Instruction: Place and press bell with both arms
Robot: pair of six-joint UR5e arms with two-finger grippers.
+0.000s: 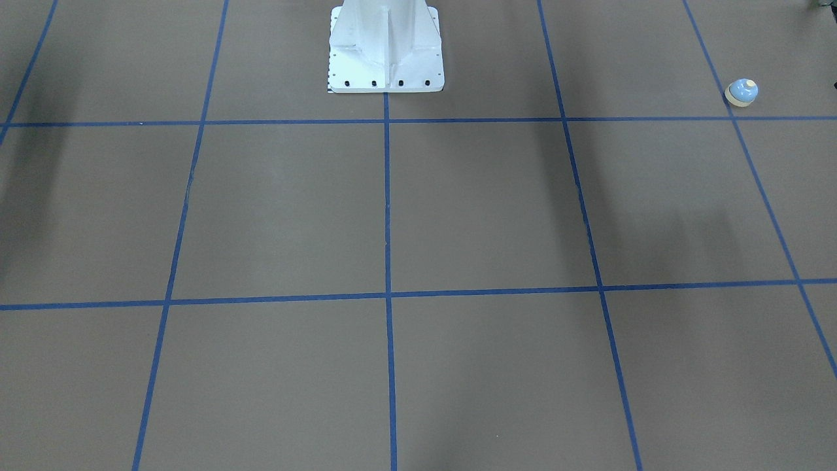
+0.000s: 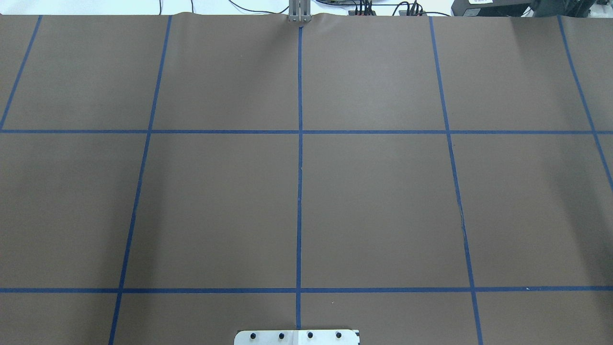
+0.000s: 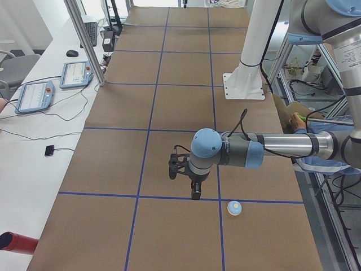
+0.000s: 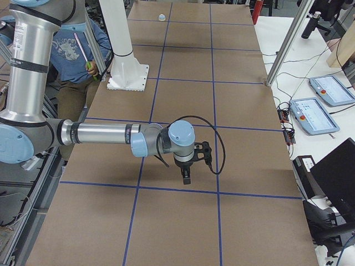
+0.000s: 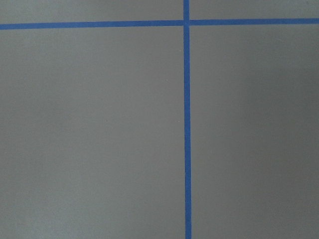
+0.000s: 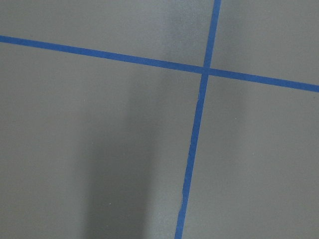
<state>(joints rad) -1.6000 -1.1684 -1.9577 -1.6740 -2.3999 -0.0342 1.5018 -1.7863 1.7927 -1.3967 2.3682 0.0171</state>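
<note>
The bell (image 1: 741, 92), light blue with a cream base and button, stands upright on the brown table near the robot's left end. It also shows in the exterior left view (image 3: 234, 208) and far off in the exterior right view (image 4: 161, 17). My left gripper (image 3: 195, 195) points down above the table, a short way from the bell and apart from it. My right gripper (image 4: 186, 178) points down over the table's other end. Both show only in side views, so I cannot tell whether they are open or shut. The wrist views show only brown table and blue tape.
The white pedestal (image 1: 386, 52) is bolted at the table's robot side, mid-length. Blue tape lines divide the brown cover into squares. A seated person in blue (image 4: 83, 50) is beside the table behind the pedestal. Teach pendants (image 3: 34, 96) lie on the side bench.
</note>
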